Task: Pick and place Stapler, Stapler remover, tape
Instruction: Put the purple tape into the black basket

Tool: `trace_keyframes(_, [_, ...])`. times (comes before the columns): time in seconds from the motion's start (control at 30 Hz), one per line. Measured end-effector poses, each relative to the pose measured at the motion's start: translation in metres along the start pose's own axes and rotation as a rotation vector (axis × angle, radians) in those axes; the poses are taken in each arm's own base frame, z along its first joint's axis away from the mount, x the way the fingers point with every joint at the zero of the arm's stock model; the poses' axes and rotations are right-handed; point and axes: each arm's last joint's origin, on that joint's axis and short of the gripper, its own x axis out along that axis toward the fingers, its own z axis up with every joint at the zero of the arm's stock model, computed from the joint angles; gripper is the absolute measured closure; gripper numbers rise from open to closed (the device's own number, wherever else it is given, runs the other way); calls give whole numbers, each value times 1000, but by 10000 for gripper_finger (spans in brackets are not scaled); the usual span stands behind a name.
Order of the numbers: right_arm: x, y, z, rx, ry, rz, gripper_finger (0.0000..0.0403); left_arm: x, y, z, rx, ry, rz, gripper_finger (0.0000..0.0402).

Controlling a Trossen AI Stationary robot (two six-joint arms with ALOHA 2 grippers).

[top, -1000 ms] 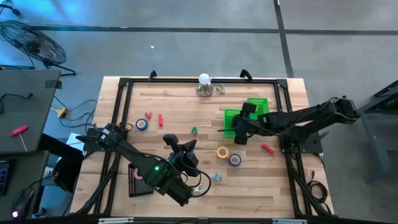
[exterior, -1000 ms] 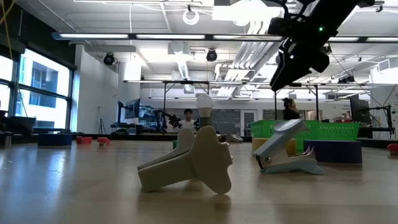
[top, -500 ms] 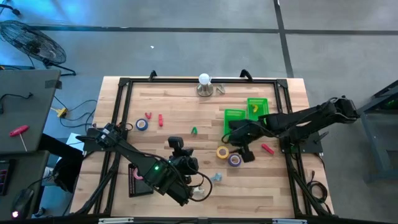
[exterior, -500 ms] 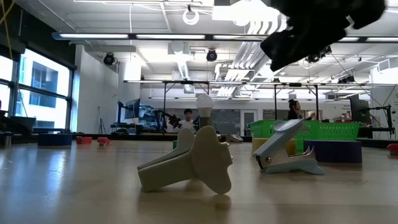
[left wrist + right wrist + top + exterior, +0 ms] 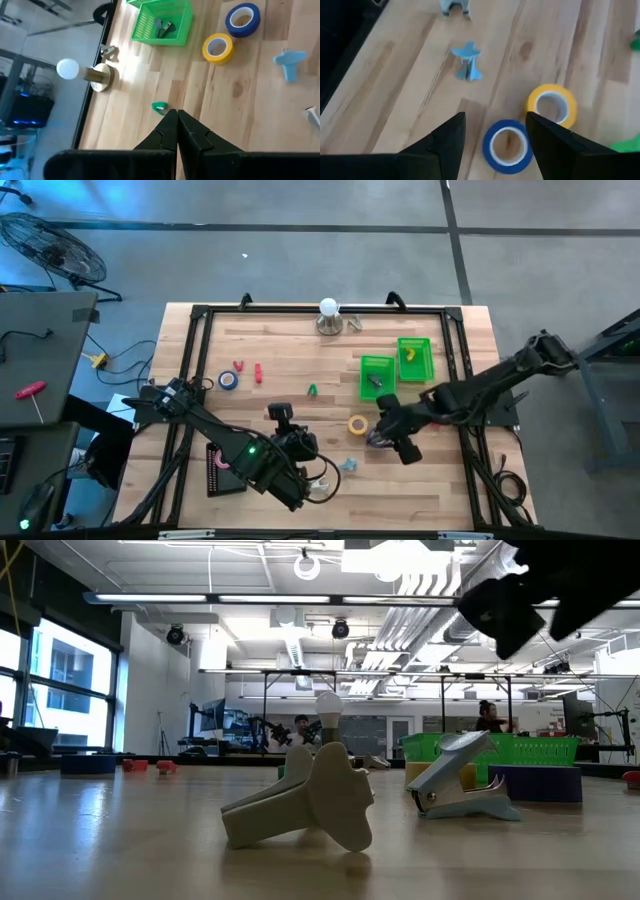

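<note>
Looking straight down, the right claw (image 5: 392,442) hangs over the blue tape roll (image 5: 377,438), with the yellow tape roll (image 5: 357,423) just beside it on the counter (image 5: 290,350). Two green bins (image 5: 376,377) stand side by side nearer the far edge; one holds a dark item, the other something yellow, so part of the sorting looks done. Another blue roll (image 5: 228,380) and some small red pieces (image 5: 257,372) lie well apart on the left side, and the left claw (image 5: 285,418) waits near the front edge.

At counter level, a grey staple remover (image 5: 460,780) lies on the wood in front of the bins, beside a pale winged piece (image 5: 310,802), neither in a bin. The right arm shows only as a dark shape overhead.

The left wrist view shows its claw (image 5: 177,131) with fingers pressed together and holding nothing, pointed toward a bin (image 5: 162,22) with a dark item inside, the two rolls and a small blue piece (image 5: 290,62).

The right wrist view shows its claw (image 5: 495,137) with fingers apart and nothing between them, straddling the blue roll (image 5: 506,145) from above, not yet touching as far as I can tell. My judgement: the tape rolls and the staple remover are still to be placed.
</note>
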Motion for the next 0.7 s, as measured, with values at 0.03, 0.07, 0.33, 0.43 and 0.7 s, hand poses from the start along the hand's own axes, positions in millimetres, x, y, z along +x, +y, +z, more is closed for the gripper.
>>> trace_keyframes(0.03, [4, 4, -1, 12, 20, 5, 203, 0, 0, 0, -6, 3, -4, 401])
trace_keyframes(0.07, [9, 7, -3, 22, 41, 6, 203, 0, 0, 0, -13, 7, -9, 401])
trace_keyframes(0.33, [57, 16, -19, 23, 219, -75, 203, 0, -1, 0, -95, 12, -16, 401])
trace_keyframes(0.43, [68, 12, -23, 44, 252, -145, 203, 3, -4, -2, -112, 13, -10, 401])
trace_keyframes(0.7, [89, -2, -31, 82, 323, -201, 205, 24, -25, -12, -110, 12, -7, 401])
